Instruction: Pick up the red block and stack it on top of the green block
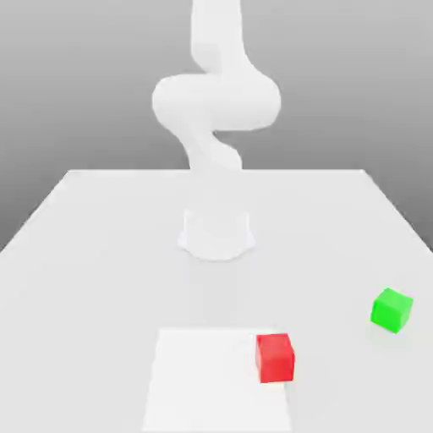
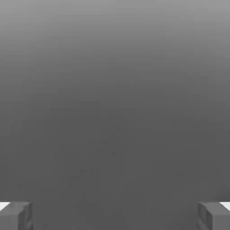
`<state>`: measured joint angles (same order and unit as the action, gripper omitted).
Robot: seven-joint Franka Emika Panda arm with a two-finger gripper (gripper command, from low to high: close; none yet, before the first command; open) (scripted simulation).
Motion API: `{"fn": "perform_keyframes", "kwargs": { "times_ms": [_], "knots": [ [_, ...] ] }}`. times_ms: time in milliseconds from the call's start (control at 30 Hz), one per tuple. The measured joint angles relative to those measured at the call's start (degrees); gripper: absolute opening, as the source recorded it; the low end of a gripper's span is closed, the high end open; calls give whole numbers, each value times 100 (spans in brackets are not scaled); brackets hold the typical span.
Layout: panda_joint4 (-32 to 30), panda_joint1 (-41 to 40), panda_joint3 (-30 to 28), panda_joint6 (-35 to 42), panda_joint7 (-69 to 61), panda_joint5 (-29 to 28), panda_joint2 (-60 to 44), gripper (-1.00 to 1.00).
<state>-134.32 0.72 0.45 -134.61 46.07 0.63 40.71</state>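
A red block [image 1: 275, 357] rests on the table near its front, on the right edge of a brighter white square patch [image 1: 211, 380]. A green block [image 1: 391, 309] sits on the table further toward the exterior view's right and slightly farther back, apart from the red one. The white arm [image 1: 216, 101] rises from its base [image 1: 217, 234] at the table's middle and bends upward past the top of the picture. In the hand view my gripper [image 2: 115, 216] is open, its two grey fingertips [image 2: 15, 215] far apart with nothing between them, facing a plain grey background.
The pale table [image 1: 101, 254] stretches wide around the arm's base, with its back edge behind the base and its side edges running toward the front.
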Motion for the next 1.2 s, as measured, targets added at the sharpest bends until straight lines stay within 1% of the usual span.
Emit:
{"fn": "perform_keyframes", "kwargs": {
  "times_ms": [400, 533, 667, 867, 900, 1100, 1200],
  "knots": [
    [-1242, 314, 370, -1393, 220, 166, -2535, 0],
    [-1650, 400, 505, -1852, 382, 96, -3367, 0],
    [-2042, 540, 582, -2314, 630, -101, -4201, 0],
    [-1973, 713, 334, -3320, 940, -491, -5451, 0],
    [-1952, 750, 289, -3447, 967, -526, -5599, -100],
    [-1940, 759, 273, -3512, 997, -561, -5673, -100],
    [-1997, 708, 354, -3192, 910, -447, -5298, -100]
  ]
}}
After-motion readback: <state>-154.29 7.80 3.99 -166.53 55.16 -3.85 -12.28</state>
